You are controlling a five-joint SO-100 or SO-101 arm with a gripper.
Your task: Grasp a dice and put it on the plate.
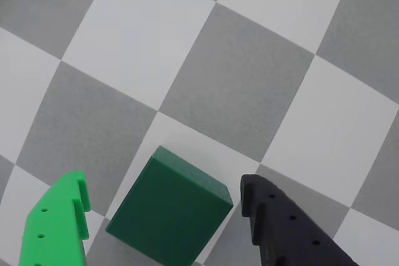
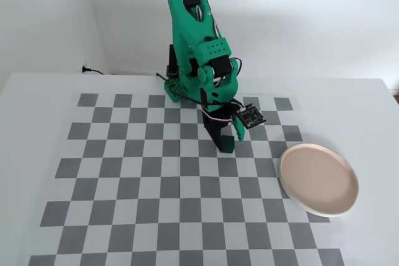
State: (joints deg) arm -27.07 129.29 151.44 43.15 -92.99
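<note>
The dice (image 1: 171, 216) is a dark green cube resting on the checkerboard, between my gripper's (image 1: 163, 186) two jaws. The bright green jaw stands to its left and the black jaw to its right, with a gap on each side, so the gripper is open around the dice without touching it. In the fixed view the gripper (image 2: 228, 139) points down at the dice (image 2: 228, 146) near the board's middle. The plate (image 2: 318, 179), beige-pink with a white rim, lies to the right of the dice in that view and holds nothing.
The grey and white checkerboard mat (image 2: 156, 185) covers the white table. The green arm's base (image 2: 177, 88) stands at the board's far edge, with a small circuit board (image 2: 250, 116) hanging off the wrist. A white wall stands behind.
</note>
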